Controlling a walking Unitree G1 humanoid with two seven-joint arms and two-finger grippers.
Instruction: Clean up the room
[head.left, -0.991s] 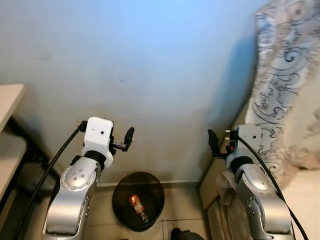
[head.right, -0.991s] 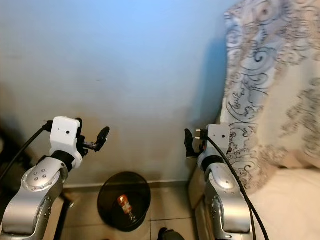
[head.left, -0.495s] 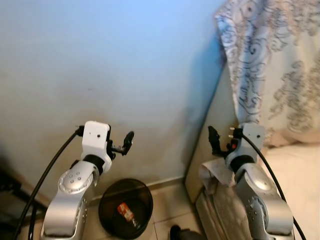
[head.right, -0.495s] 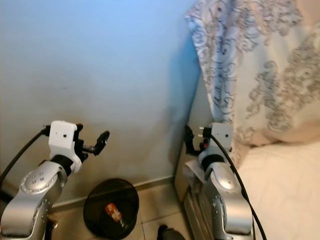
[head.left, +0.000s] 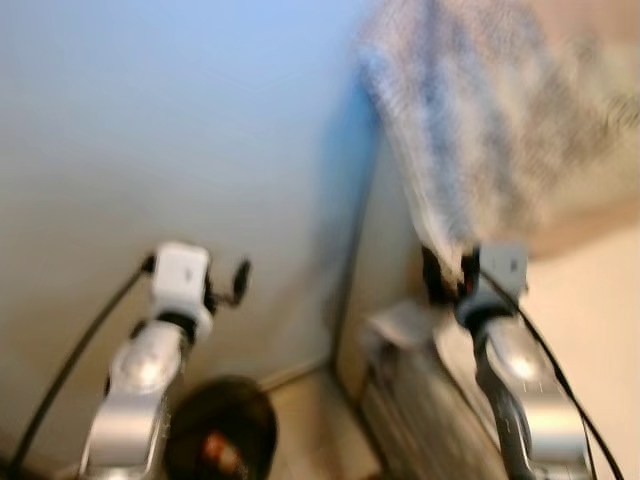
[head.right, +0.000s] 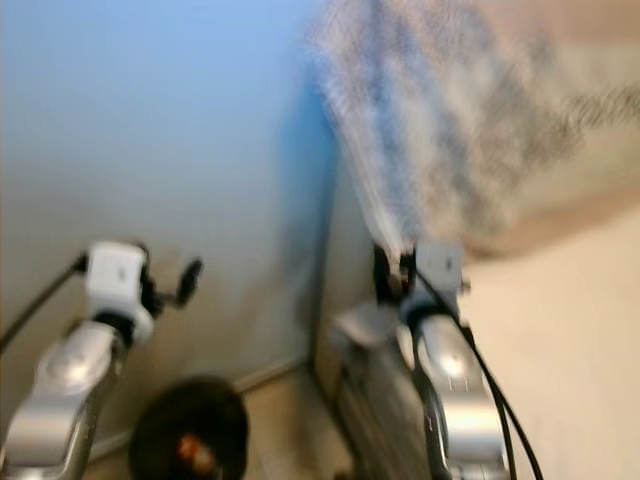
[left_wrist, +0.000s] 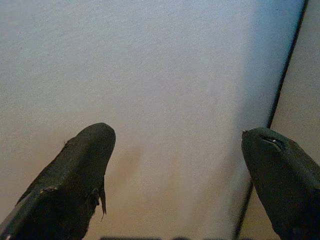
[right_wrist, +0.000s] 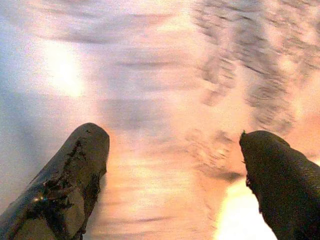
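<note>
Heads up, your head views are pretty smeared right now, so take the fine detail with a grain of salt. You've got both arms raised out front. Your left claw (head.left: 238, 281) is up in front of the pale blue-grey wall (head.left: 150, 120), and the left wrist view shows its two black fingers (left_wrist: 75, 175) spread well apart with nothing between them, just bare wall and a dark vertical edge off to one side. Your right claw (head.left: 432, 275) sits right at the edge of the patterned fabric (head.left: 470, 130) hanging down on the robot's right; in the right wrist view its fingers (right_wrist: 65, 185) are also wide apart and empty, with blurry patterned cloth behind them.

Down on the floor, low and to the left, just below your left arm, there's the round black trash bin (head.left: 222, 440), standing close to the wall. Something orange-red (head.left: 213, 447) is lying inside it, too blurred to say what it is. To the right of the bin there's the side of a bed (head.left: 600, 330), with a pale sheet surface beyond your right arm.
</note>
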